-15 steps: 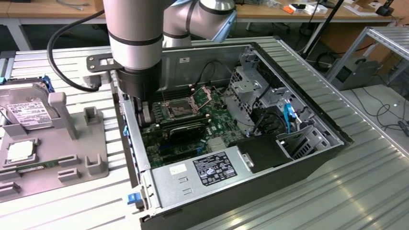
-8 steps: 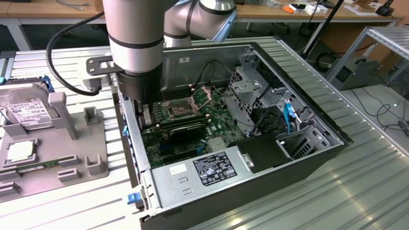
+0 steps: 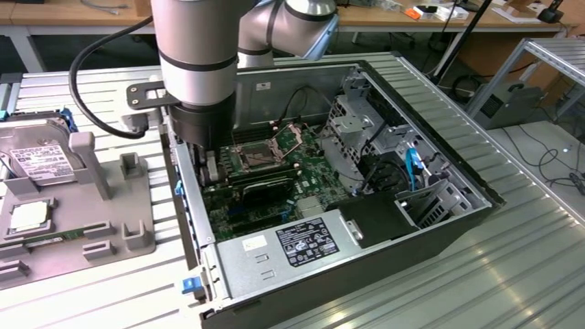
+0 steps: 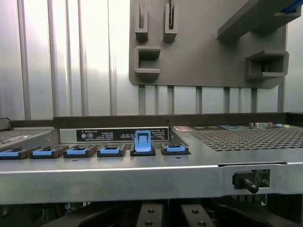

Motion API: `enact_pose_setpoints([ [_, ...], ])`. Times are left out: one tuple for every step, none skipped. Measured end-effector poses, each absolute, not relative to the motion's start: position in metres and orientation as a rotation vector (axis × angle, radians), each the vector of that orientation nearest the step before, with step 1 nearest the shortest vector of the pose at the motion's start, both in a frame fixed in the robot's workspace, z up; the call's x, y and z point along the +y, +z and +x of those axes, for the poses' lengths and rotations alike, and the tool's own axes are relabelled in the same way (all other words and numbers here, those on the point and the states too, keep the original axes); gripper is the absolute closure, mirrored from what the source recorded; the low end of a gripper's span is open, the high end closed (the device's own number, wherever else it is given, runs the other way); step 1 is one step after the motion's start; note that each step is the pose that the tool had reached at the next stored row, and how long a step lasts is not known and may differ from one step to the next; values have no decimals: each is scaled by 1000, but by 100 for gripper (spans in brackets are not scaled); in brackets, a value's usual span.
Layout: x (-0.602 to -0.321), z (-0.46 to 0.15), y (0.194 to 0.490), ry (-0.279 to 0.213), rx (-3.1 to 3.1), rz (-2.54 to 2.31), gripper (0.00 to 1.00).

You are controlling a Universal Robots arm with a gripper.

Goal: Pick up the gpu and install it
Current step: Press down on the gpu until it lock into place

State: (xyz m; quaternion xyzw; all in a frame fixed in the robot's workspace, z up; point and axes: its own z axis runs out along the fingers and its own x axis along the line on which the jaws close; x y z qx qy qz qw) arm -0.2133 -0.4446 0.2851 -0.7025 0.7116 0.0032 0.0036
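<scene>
The gpu (image 3: 263, 181) is a long black-faced card lying across the green motherboard (image 3: 274, 205) inside the open computer case (image 3: 457, 178). It runs from the case's rear wall toward the drive cage. My gripper (image 3: 212, 170) reaches down into the case at the card's bracket end, close against the rear wall. In the wrist view my two dark fingers (image 4: 149, 215) stand close together with a narrow gap, just inside the rear panel (image 4: 142, 179). A row of blue slot clips lines that panel, and one clip (image 4: 143, 141) is raised.
A grey fixture tray (image 3: 92, 205) lies at the exterior view's left, holding a silver hard drive (image 3: 37, 161), a processor (image 3: 27, 216) and a memory stick (image 3: 46, 238). The power supply (image 3: 302, 250) fills the case's near end. The drive cage (image 3: 352, 137) and cables crowd its far side.
</scene>
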Motion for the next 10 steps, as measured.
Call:
enact_pose_setpoints([
  [-445,-212,285,10,2231,-2202,89],
  [-445,-212,285,10,2230,-2202,89],
  [-445,-211,285,10,2230,-2202,89],
  [-445,-210,285,10,2231,-2202,89],
  [-445,-208,285,11,2231,-2202,89],
  [-445,-207,285,11,2231,-2202,89],
  [-445,-206,285,11,2231,-2202,89],
  [-445,-205,285,11,2231,-2202,89],
  [-445,-205,285,11,2231,-2202,89],
  [-445,-205,285,11,2231,-2202,89],
])
